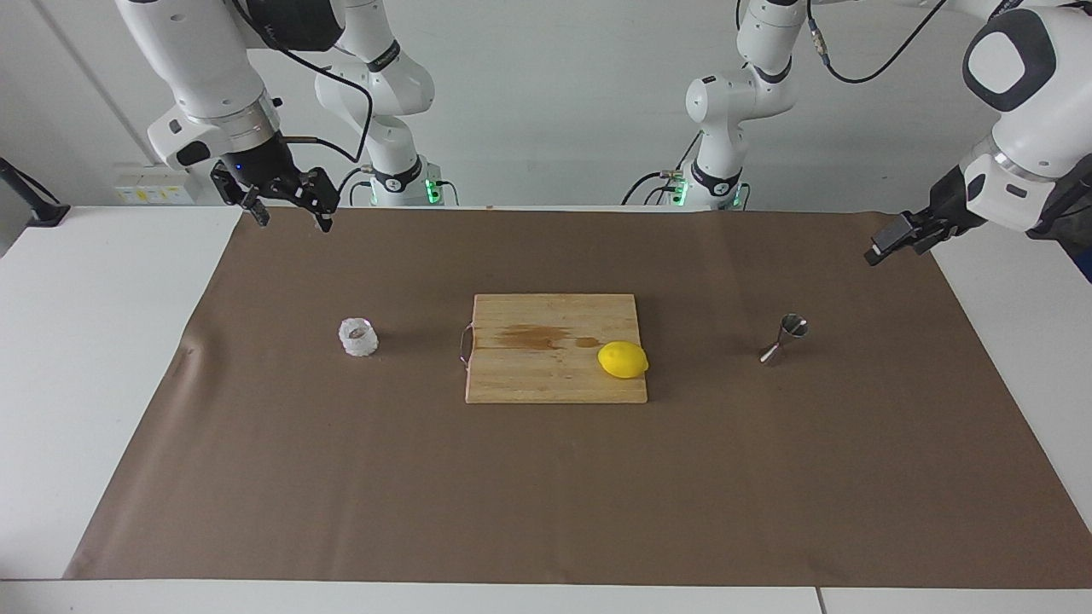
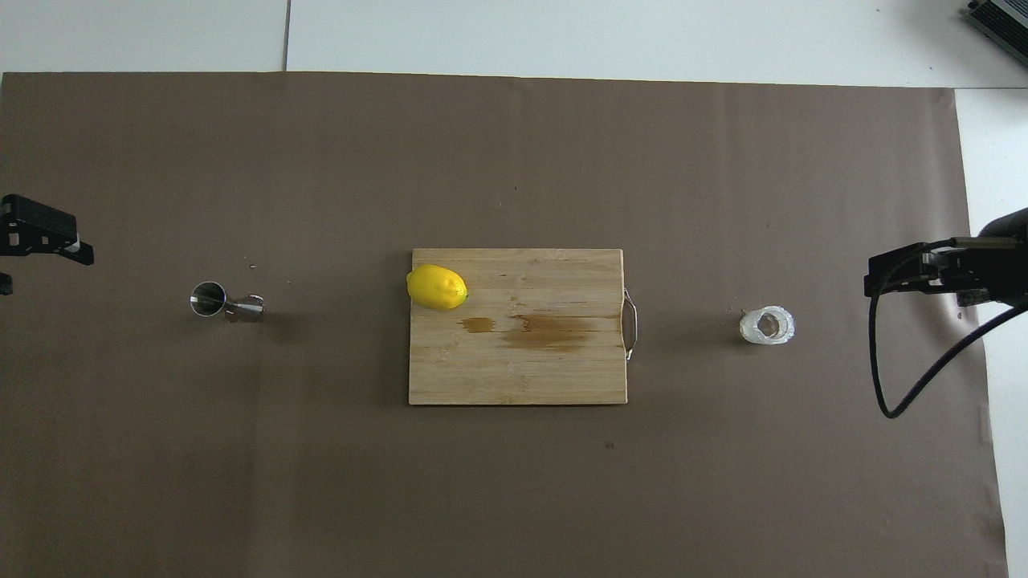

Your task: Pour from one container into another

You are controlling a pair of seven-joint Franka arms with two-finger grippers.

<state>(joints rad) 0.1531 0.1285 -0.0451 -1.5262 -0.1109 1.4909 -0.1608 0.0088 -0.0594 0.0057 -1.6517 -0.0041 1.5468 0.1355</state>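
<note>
Brown mat (image 1: 546,477): covers your table; everything sits on it.
Cup (image 1: 358,336): upright toward the right arm's end, well apart from the board.
Jigger (image 1: 786,338): upright toward the left arm's end, well apart from the board.
Board (image 1: 554,375): between cup and jigger, stained; lemon (image 1: 623,359) on its jigger-side edge.
Right gripper (image 1: 291,211): raised over the mat's cup-side edge, fingers spread, holding nothing.
Left gripper (image 1: 887,240): raised over the mat's corner; its fingers are spread.

cutting board (image 2: 518,353) mid-mat w/ lemon (image 2: 437,286) on it; jigger (image 2: 210,299) at its 9 o'clock overhead, cup (image 2: 768,325) at 3.
</note>
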